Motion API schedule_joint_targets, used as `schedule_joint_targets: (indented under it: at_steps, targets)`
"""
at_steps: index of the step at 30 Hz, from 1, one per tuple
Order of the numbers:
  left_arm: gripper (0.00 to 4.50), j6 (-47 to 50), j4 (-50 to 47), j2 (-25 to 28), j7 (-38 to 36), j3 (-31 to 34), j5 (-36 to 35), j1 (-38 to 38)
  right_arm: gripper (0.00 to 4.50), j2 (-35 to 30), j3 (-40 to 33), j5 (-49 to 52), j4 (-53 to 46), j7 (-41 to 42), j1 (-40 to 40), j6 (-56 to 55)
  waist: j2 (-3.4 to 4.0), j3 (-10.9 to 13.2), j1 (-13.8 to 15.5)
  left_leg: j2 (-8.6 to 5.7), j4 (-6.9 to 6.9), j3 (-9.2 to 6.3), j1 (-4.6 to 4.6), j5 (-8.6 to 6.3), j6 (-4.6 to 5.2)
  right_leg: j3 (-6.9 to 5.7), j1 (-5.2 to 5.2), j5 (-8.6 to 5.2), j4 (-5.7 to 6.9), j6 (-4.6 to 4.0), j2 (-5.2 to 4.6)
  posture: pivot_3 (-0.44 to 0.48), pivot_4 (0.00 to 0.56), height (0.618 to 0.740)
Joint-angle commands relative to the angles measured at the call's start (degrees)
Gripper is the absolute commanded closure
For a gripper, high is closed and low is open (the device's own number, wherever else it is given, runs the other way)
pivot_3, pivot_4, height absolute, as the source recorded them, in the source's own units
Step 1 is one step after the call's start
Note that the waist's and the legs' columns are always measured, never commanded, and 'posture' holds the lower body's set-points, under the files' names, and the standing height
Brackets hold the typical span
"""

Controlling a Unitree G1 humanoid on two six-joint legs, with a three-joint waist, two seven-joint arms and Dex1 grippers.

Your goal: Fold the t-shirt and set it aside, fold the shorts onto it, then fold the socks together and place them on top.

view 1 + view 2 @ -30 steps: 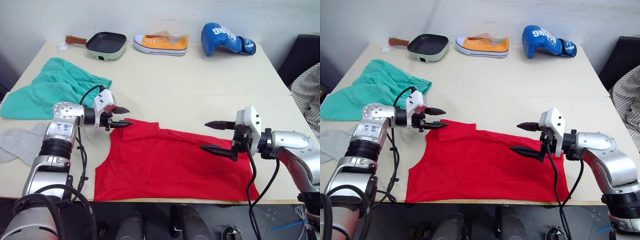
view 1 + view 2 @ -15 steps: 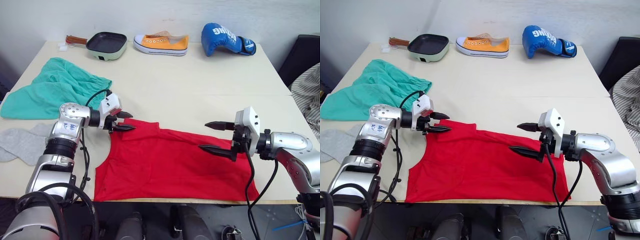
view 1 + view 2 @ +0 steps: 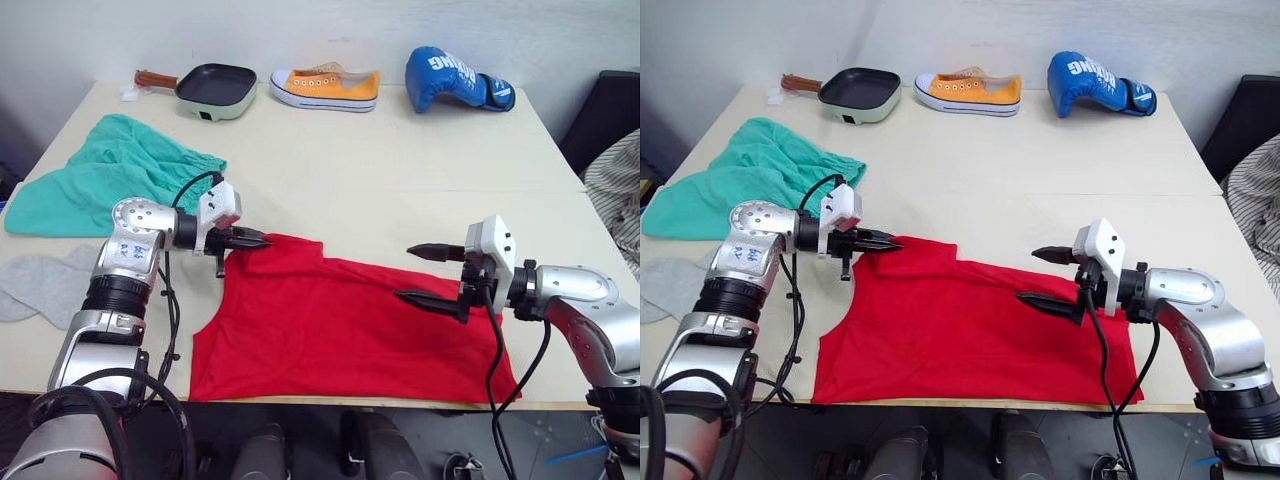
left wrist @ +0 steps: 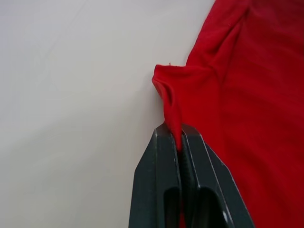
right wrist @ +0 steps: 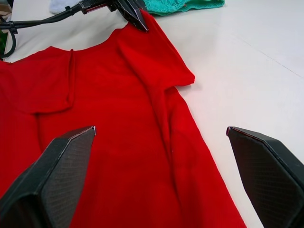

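The red t-shirt (image 3: 340,320) lies spread across the near middle of the table. My left gripper (image 3: 262,241) is shut on its far-left corner; the left wrist view shows a ridge of the t-shirt (image 4: 178,107) pinched between the jaws. My right gripper (image 3: 416,273) hangs open just above the t-shirt's right part, holding nothing; one of its fingers (image 5: 50,178) shows over the red cloth. The teal-green shorts (image 3: 105,180) lie bunched at the far left. Light grey socks (image 3: 40,285) lie near the left edge, in front of the shorts.
Along the table's far edge stand a small green pan (image 3: 212,88), an orange sneaker (image 3: 325,85) and a blue boxing glove (image 3: 455,78). A dark chair with striped cloth (image 3: 615,165) is off the right side. Bare table top (image 3: 400,180) lies between the t-shirt and those items.
My left gripper moved right onto the t-shirt's corner and shut on it. The right gripper stayed open in about the same place.
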Motion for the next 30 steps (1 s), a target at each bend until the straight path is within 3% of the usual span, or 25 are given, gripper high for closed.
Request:
schedule_joint_targets:
  at_steps: [1,5,10,12,19,28,30]
  targets:
    - [4.47,-13.01,-1.64,1.42,1.25,-0.60,2.29,1.15,0.00,0.04,-0.32,-0.20,-1.23,0.60,0.12,-0.99,0.00,0.00,-0.02,0.00,0.00,0.00,0.00,0.00,0.00,0.00,0.00,0.00,-0.01,0.00,0.00,0.000,0.150,0.740]
    - [4.47,-22.19,-2.66,2.82,1.68,-1.87,4.07,3.69,0.00,0.21,-0.14,-0.51,-1.02,0.68,-0.02,-0.99,0.00,0.00,-0.04,0.00,-0.01,0.01,0.01,0.00,0.00,0.00,0.00,0.00,-0.01,0.00,0.00,0.000,0.150,0.740]
    - [4.47,-20.56,-1.00,2.81,4.53,-1.63,4.26,3.63,0.00,0.13,-0.10,-0.45,-0.78,0.91,-0.19,-0.97,0.00,0.00,0.02,0.01,0.00,0.00,0.00,0.00,0.00,0.00,0.00,0.00,-0.01,0.00,0.00,0.000,0.150,0.740]
    - [4.47,-15.48,-0.35,2.31,4.16,-1.04,2.50,2.79,0.00,0.15,0.00,-0.46,-0.61,0.99,-0.53,-0.87,0.00,0.00,0.09,0.00,0.00,0.00,0.00,0.00,0.01,-0.01,0.00,0.00,-0.01,0.00,-0.01,0.000,0.150,0.740]
    - [2.23,-6.87,-1.24,1.78,3.88,-1.21,1.39,2.26,0.00,0.19,0.02,-0.56,-0.69,1.05,-0.54,-0.92,0.00,0.00,-0.01,0.00,0.00,0.00,0.00,-0.01,0.01,-0.01,0.01,0.00,0.00,0.00,0.00,0.000,0.150,0.740]
    - [2.23,-6.30,0.74,1.33,3.83,-0.97,1.38,-0.18,0.00,-0.02,-0.50,-0.74,-1.31,0.97,1.28,-1.49,0.00,0.00,0.03,-0.02,0.00,0.01,0.00,0.00,0.01,0.00,0.01,0.00,0.00,0.00,0.00,0.000,0.150,0.740]
    - [2.80,-5.97,0.96,1.20,3.11,-0.69,0.73,-0.32,0.00,0.00,-0.46,-0.89,-1.41,0.94,1.52,-1.68,0.00,0.00,0.02,-0.01,0.00,0.01,0.00,-0.01,0.01,0.00,0.01,0.00,-0.01,0.00,0.00,0.000,0.150,0.740]
